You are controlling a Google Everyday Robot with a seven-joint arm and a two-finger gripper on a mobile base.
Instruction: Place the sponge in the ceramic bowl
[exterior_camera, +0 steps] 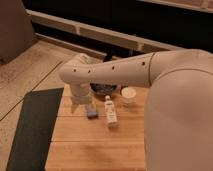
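A small blue-grey sponge (91,114) lies on the wooden table (90,145), left of the lying white bottle (110,112). The dark ceramic bowl (105,89) sits behind them at the table's far side, partly hidden by my arm. My gripper (81,104) hangs at the end of the white arm left of and well above the sponge. The big white arm sweeps in from the right and covers much of the view.
A pale white cup (129,94) stands right of the bowl. A dark mat (31,127) lies on the floor left of the table. Behind the table runs a low ledge with a dark wall (125,20).
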